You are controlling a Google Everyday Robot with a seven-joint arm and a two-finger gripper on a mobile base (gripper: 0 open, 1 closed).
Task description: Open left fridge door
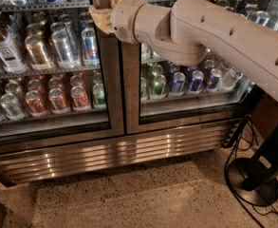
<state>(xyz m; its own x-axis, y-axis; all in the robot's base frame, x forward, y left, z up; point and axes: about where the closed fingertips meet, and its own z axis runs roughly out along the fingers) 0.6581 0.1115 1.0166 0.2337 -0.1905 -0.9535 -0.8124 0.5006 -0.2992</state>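
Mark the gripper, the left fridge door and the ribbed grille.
gripper point(100, 14): camera view, its tan tip at the door's upper right edge.
left fridge door point(114, 94): camera view, its right steel frame upright.
ribbed grille point(115, 153): camera view, middle of the steel ribs.

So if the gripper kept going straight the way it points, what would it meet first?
Probably the left fridge door: the gripper is by that door's right-hand frame, near the top, pointing at it. Depth is unclear; it may already touch.
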